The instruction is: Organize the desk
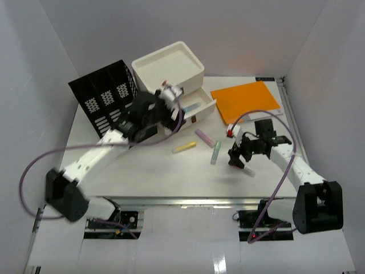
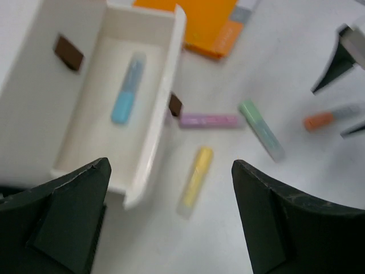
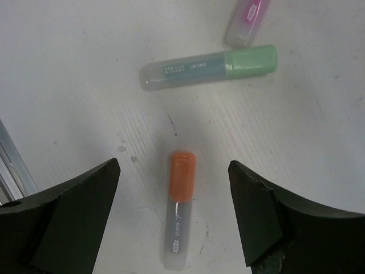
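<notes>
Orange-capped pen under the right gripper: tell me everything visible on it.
The orange-capped pen is a short stick with an opaque orange cap and a translucent grey, plastic-looking barrel carrying small printed lettering. It lies flat on the white desk, cap end pointing toward the green-capped pen but apart from it. It sits centred in the gap of the open right gripper; neither finger touches it.

pen (image 2: 126, 91) in drawer (image 2: 169, 97), more pens (image 2: 208, 120) on desk (image 1: 148, 171) r of it
</notes>
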Controlling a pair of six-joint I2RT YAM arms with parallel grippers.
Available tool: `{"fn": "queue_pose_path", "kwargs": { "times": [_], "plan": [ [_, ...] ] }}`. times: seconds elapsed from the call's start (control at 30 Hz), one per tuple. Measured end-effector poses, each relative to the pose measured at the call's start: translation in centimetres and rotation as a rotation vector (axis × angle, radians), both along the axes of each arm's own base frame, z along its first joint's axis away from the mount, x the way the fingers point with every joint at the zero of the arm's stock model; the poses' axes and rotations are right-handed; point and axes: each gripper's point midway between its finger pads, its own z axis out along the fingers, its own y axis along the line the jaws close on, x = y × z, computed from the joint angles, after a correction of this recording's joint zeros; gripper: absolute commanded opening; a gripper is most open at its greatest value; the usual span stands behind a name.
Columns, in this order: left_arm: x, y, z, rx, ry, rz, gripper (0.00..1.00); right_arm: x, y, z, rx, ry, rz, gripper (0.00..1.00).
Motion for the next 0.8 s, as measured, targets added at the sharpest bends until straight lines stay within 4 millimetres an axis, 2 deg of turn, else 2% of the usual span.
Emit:
{"fn": "queue_pose_path", "kwargs": {
  "times": [0.13, 0.2, 0.27, 0.37, 0.57, 0.63, 0.77, 0.8],
  "plan": [
    [-6.6, 3.1, 1.8, -0.145, -0.084, -0.022, 0.98, -1.2, -0.8, -2.2, -0.184, 0.011, 0.031, 0.86],
    [-9.3, 4.8, 1.4, -0.190, -0.114, -0.017, 0.98, -1.7, -1.6, -3.3, -0.266, 0.015, 0.022, 0.86],
    [-10.9, 6.0, 1.0, -0.219, -0.134, -0.003, 0.98, -2.3, -2.8, -4.6, -0.347, 0.034, -0.001, 0.85],
    [-11.9, 7.0, 0.9, -0.254, -0.150, 0.024, 0.98, -2.8, -4.5, -5.8, -0.441, 0.055, -0.040, 0.81],
    [-12.0, 7.7, 1.7, -0.292, -0.173, 0.062, 0.98, -2.7, -6.1, -7.2, -0.532, 0.090, -0.077, 0.40],
    [-11.9, 7.7, 1.8, -0.296, -0.171, 0.067, 0.98, -2.9, -6.3, -7.6, -0.545, 0.109, -0.078, 0.38],
    [-11.8, 7.6, 1.5, -0.296, -0.159, 0.070, 0.98, -2.8, -6.3, -7.9, -0.550, 0.118, -0.068, 0.19],
    [-11.8, 7.6, 1.5, -0.297, -0.157, 0.071, 0.98, -2.8, -6.2, -7.9, -0.549, 0.117, -0.066, 0.17]
  ]
}}
